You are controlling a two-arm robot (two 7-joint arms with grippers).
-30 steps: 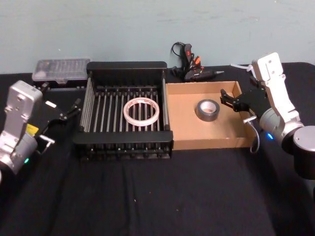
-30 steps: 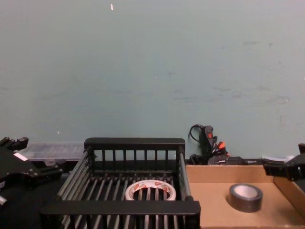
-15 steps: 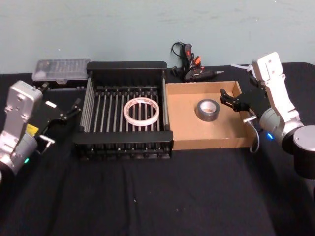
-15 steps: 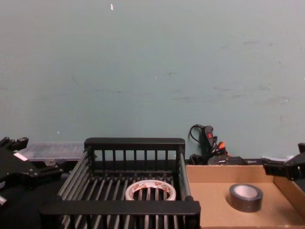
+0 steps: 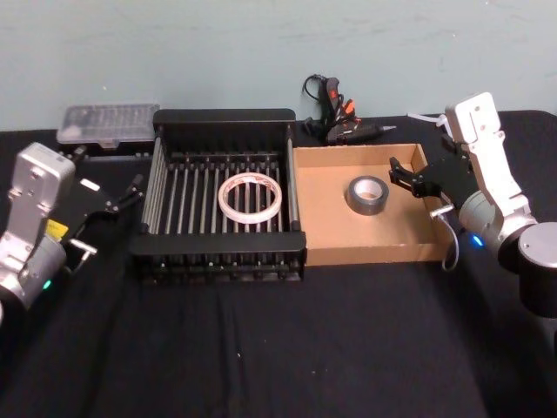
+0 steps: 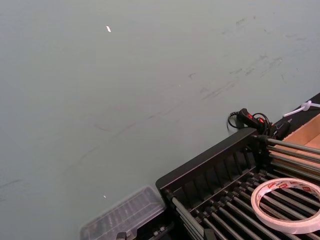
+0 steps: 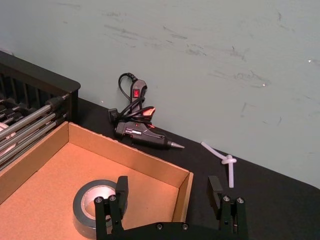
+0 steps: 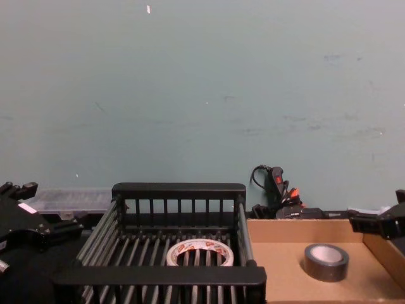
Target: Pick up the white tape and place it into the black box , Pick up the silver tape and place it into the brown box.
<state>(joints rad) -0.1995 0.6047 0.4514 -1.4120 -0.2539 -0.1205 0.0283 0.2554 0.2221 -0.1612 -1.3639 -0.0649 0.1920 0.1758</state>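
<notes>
The white tape (image 5: 250, 198) lies flat on the slatted floor of the black box (image 5: 224, 116), also seen in the chest view (image 8: 200, 251). The silver tape (image 5: 365, 194) rests flat inside the brown box (image 5: 365, 252), towards its back right. My left gripper (image 5: 120, 198) hovers just left of the black box, open and holding nothing. My right gripper (image 5: 407, 178) is over the brown box's right wall, open, a short way right of the silver tape (image 7: 92, 205). The right wrist view shows its fingers (image 7: 120, 187) spread wide with nothing between them.
A black and orange glue gun (image 5: 339, 122) lies behind the brown box. A clear plastic case (image 5: 109, 124) sits behind the black box's left corner, and a white zip tie (image 7: 225, 160) at the back right. The black tablecloth (image 5: 278, 348) in front is bare.
My left gripper has stayed still, just left of the black box. Both tapes and the right gripper have stayed where they were.
</notes>
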